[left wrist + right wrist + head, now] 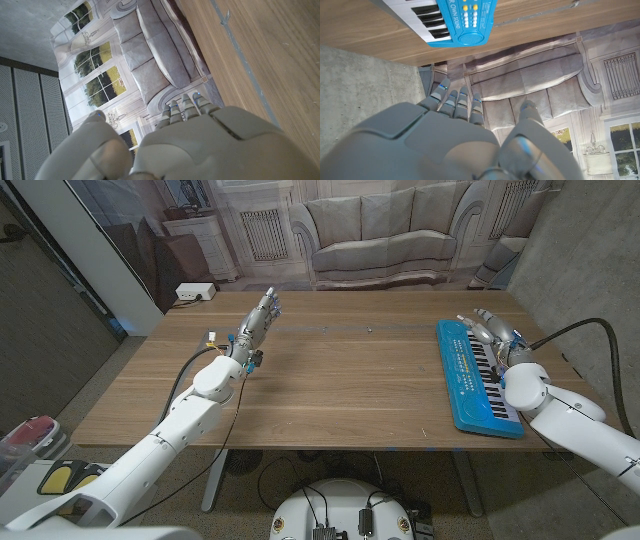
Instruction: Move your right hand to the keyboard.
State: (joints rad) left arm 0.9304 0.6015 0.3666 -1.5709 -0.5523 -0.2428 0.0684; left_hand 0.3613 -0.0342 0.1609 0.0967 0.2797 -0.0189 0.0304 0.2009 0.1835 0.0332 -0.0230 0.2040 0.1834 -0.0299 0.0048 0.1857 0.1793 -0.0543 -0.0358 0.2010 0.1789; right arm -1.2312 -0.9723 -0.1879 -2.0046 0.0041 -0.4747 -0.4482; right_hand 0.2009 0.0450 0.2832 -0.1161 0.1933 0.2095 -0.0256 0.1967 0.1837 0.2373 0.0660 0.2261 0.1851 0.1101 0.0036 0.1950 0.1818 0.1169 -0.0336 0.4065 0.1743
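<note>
While both arms reach across the wooden desk [350, 380], the robot's right hand [490, 330] hangs at the far end of a small blue plastic toy keyboard [475, 377] with black and white keys, which lies flat near the desk's right edge, its long side running away from the robot. In the head view the hand's pale grey fingers [478, 332] overlap the keyboard's far right corner; whether they touch it cannot be told. The right wrist view looks along the back of the same hand [455, 140], its fingers [454, 102] held side by side and only lightly bent, the thumb set apart, with nothing in them. Beyond the fingertips in that view, the keyboard's rounded blue end [465, 25], with its rows of small buttons, sits on the wood.

On the other side, the left hand [255, 325] stands near the far left part of the desk, well apart from the keyboard, fingers stretched and close together, palm upright, holding nothing. The left wrist view shows its back [200, 145] and fingertips [182, 107] against the backdrop behind the desk.

Behind the desk hangs a printed backdrop of a grey sofa [380, 235] and tall windows. A white power strip [194, 292] lies on the desk's far left corner.
</note>
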